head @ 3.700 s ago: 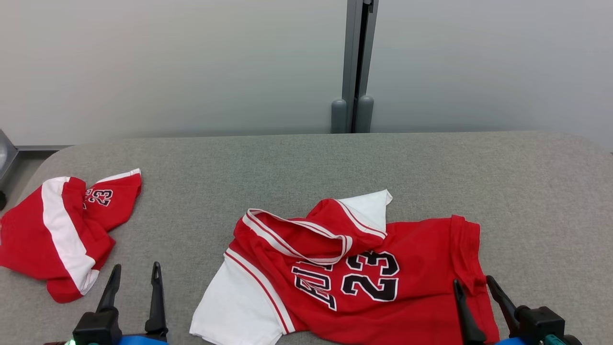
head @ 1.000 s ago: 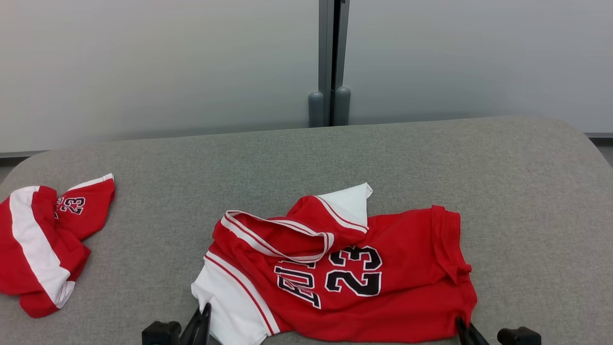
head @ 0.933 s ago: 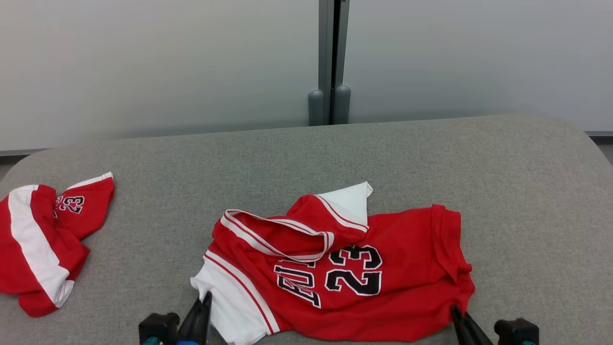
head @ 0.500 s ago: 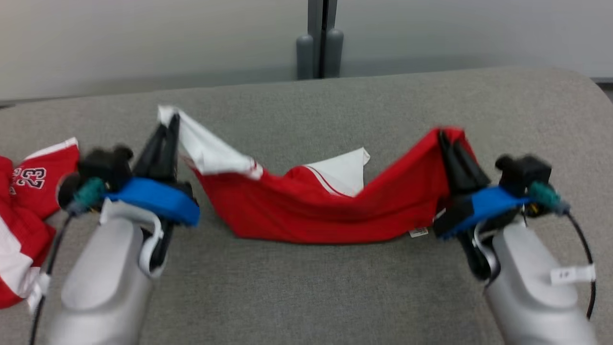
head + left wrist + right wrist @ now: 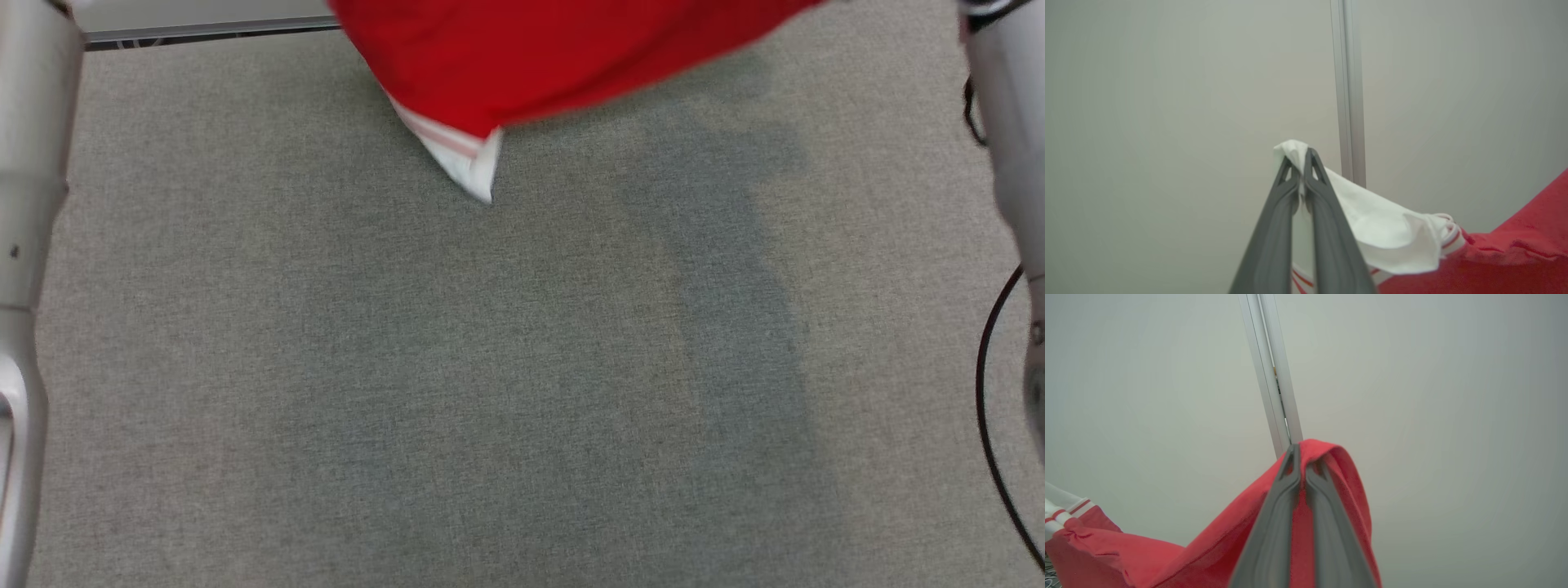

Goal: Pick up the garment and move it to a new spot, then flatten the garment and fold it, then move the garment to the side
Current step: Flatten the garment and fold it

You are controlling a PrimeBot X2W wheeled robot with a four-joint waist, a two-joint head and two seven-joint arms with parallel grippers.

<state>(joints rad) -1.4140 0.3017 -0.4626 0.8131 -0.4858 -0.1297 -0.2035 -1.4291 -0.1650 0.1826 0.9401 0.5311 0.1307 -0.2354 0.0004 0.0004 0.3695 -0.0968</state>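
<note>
Grey cloth tabletop (image 5: 522,408) — pale wall (image 5: 1167,102), metal post (image 5: 1346,81).

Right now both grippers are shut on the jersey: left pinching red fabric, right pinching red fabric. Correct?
Not quite. The left gripper pinches white fabric of the jersey, not red; the left wrist view shows it. The rest stands: the right gripper pinches red fabric, and both are shut on the jersey.

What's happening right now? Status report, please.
Left gripper shut on shirt, white sleeve. Right gripper shut on its red edge. Shirt hangs between them over the table. Nothing in the way.
</note>
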